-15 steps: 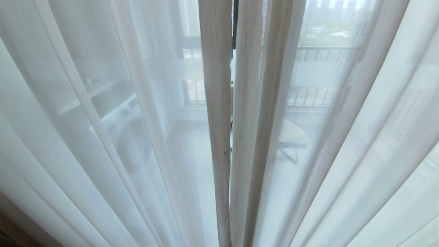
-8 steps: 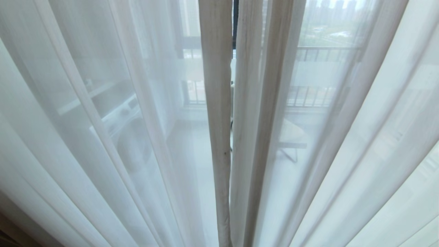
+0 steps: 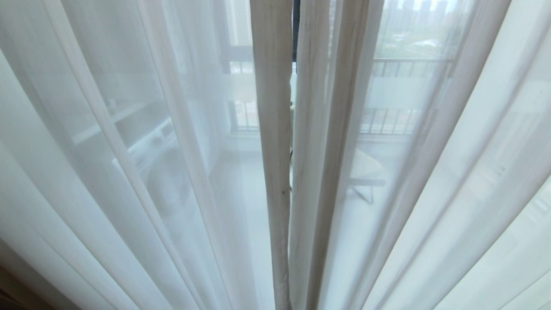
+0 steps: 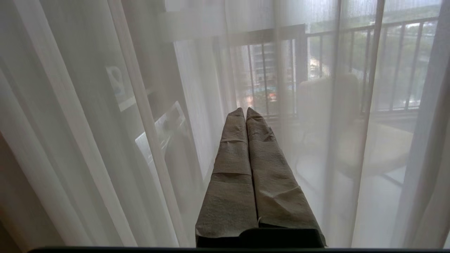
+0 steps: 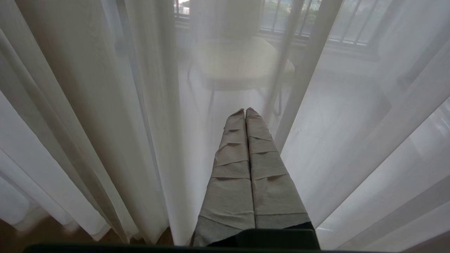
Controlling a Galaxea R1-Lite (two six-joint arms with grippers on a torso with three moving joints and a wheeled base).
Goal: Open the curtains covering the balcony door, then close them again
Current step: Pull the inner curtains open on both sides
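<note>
Head view: curtains (image 3: 271, 129) hang vertical; left claw (image 4: 245, 114), right claw (image 5: 245, 113) pressed together.

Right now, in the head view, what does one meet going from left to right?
Washing machine behind the sheer left curtain → left curtain's edge → narrow gap → right curtain's edge → chair behind the sheer right curtain.

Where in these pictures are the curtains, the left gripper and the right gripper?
curtains (image 3: 272, 129): head view, hemmed edge of left panel.
left gripper (image 4: 245, 111): left wrist view, closed fingertips.
right gripper (image 5: 245, 111): right wrist view, closed fingertips.
</note>
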